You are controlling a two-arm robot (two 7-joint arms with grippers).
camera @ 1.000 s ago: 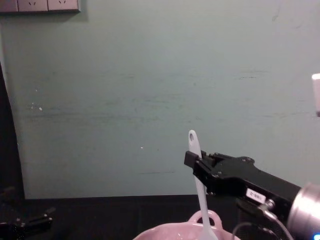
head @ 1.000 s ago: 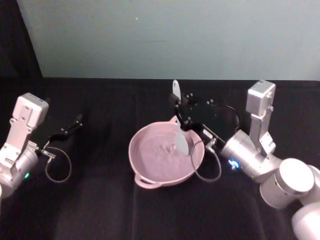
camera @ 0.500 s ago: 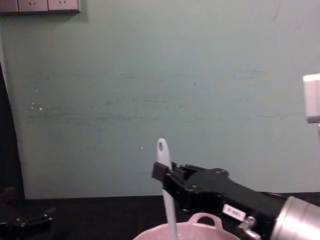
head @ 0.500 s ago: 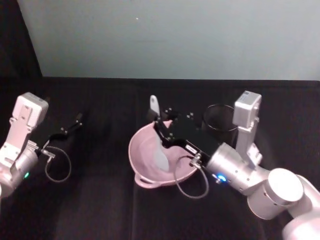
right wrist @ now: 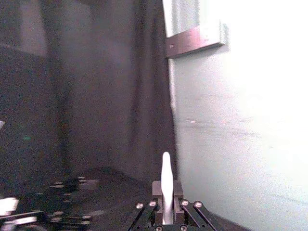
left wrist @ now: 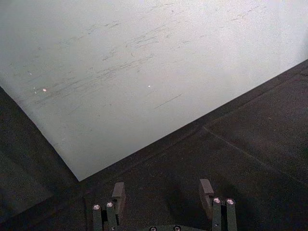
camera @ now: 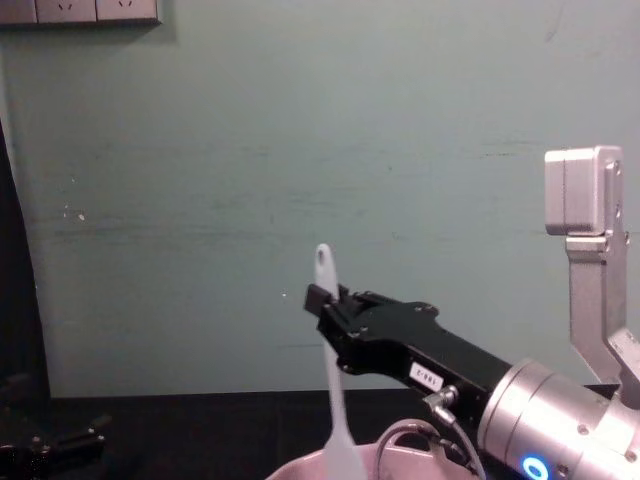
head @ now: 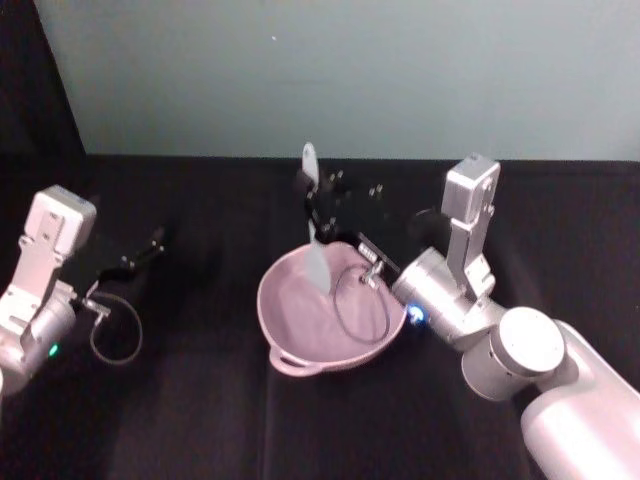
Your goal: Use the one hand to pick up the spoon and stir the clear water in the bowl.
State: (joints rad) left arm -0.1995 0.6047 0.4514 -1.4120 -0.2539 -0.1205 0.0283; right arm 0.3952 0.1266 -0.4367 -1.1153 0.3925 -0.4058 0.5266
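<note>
in the head view a black cloth (head: 200,420) covers the table right up to a plain pale teal wall (head: 350,70), with a dark curtain at the far left corner. the pink bowl (head: 263,300) sits near the middle of the cloth, its loop handle on the near rim. the right gripper (head: 312,205) reaches in from the right above the bowl's far edge, fingers clamped on the handle of the white spoon (head: 318,262). the spoon stands nearly upright with its blade down inside the back of the bowl; whether it touches the water cannot be told. a thin cable (head: 350,300) loops from the silver wrist over the bowl. the left gripper (head: 150,245) rests low over the cloth at the left, well apart from the bowl. in the left wrist view its two fingers (left wrist: 118,192) stand wide apart with nothing between them, above bare black cloth that meets the scuffed wall (left wrist: 144,72). in the right wrist view the spoon's handle (right wrist: 166,187) rises straight from between the closed fingers, with dark curtain (right wrist: 96,96) on one side and bright wall on the other. in the chest view the right gripper (camera: 322,305) comes in from the right and pinches the spoon (camera: 330,380) below its holed tip; the blade drops in front of the bowl's far rim (camera: 310,468) at the bottom edge. white socket plates (camera: 80,10) sit high on the wall at the left.
</note>
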